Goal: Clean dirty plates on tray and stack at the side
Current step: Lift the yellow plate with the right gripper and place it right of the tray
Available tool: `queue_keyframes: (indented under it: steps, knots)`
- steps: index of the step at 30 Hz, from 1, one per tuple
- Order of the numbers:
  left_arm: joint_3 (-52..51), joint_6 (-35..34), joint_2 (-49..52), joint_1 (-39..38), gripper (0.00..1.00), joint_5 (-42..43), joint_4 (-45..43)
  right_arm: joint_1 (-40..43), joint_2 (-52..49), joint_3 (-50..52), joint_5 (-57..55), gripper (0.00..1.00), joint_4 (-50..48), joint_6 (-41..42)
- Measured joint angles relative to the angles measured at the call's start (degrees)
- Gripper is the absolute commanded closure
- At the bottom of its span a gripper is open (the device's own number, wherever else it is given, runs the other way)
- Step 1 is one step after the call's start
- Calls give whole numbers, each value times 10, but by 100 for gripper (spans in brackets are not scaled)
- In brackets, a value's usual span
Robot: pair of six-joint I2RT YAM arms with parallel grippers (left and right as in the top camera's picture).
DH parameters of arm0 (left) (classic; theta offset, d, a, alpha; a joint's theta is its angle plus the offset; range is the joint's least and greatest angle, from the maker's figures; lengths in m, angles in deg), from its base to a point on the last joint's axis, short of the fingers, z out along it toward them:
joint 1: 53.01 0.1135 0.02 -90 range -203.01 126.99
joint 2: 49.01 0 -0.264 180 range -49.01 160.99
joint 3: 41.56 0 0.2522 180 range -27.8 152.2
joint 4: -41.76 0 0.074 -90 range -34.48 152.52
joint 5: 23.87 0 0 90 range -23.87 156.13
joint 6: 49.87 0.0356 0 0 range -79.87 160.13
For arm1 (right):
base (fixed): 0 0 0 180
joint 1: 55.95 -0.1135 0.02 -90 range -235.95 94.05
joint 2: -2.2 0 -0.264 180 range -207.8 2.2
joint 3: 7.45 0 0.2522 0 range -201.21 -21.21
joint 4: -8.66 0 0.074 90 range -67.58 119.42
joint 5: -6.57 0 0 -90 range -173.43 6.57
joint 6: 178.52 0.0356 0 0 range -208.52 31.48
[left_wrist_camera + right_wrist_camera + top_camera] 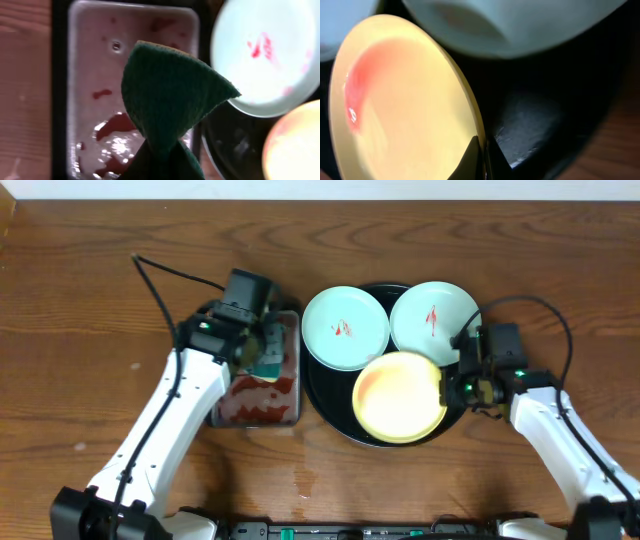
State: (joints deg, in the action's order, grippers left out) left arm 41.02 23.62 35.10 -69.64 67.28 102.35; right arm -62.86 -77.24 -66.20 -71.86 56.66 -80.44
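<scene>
The yellow plate [400, 397] lies at the front of the tray [322, 398], its left part tinted faint orange-red. It overlaps the rear-left mint-blue plate [345, 328] and the rear-right mint-blue plate [433, 316], each marked with red sauce. Together the three cover most of the tray's black floor, so only its rim and a few gaps show. In the right wrist view the yellow plate [400, 100] is blurred and cut off at the bottom edge, and looks tilted. Its right rim sits between the pressed-together fingers of the right hand [462, 382], which pinches that rim at the tray's right edge. Left of the tray, just beside it on the bench [80, 300], stands a metal pan [262, 408] holding red stains. Above the pan the left hand [262, 348] is pressed together on a folded green sponge [170, 95], which hides most of its fingers.
</scene>
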Motion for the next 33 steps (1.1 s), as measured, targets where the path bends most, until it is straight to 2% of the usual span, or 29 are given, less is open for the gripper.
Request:
queue_keyframes:
  steps: [8,17,26,33]
  knots:
    - [0,29,2,56,93,0,1,-28,47,-56,-121,99,33,-7]
    - [0,37,56,69,92,0,-10,-139,49,-104,-363,99,47,-40]
    - [0,46,126,69,92,0,-33,-282,49,-108,-574,99,-2,-152]
    - [0,46,170,69,93,0,-50,-352,49,-108,-671,99,-53,-220]
